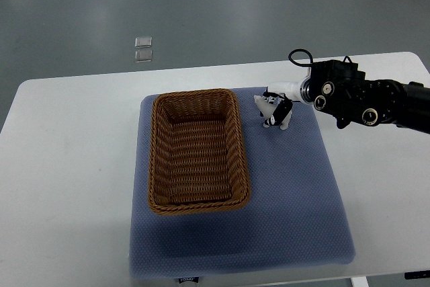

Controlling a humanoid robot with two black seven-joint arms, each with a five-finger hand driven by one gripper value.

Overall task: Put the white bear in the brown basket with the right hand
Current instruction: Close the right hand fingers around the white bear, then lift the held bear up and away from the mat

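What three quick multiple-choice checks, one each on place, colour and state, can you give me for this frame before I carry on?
1. Where is the white bear?
A. in the brown basket
B. on the blue mat, right of the basket
C. on the floor

2. What colour is the mat?
A. red
B. green
C. blue

3. What is the state of the brown basket?
A. empty
B. holding the bear
C. tipped over

Answers:
1 B: the bear stands on the mat beside the basket's far right corner, at the right robot hand.
2 C: the mat under both is blue.
3 A: only bare weave shows inside the upright basket.
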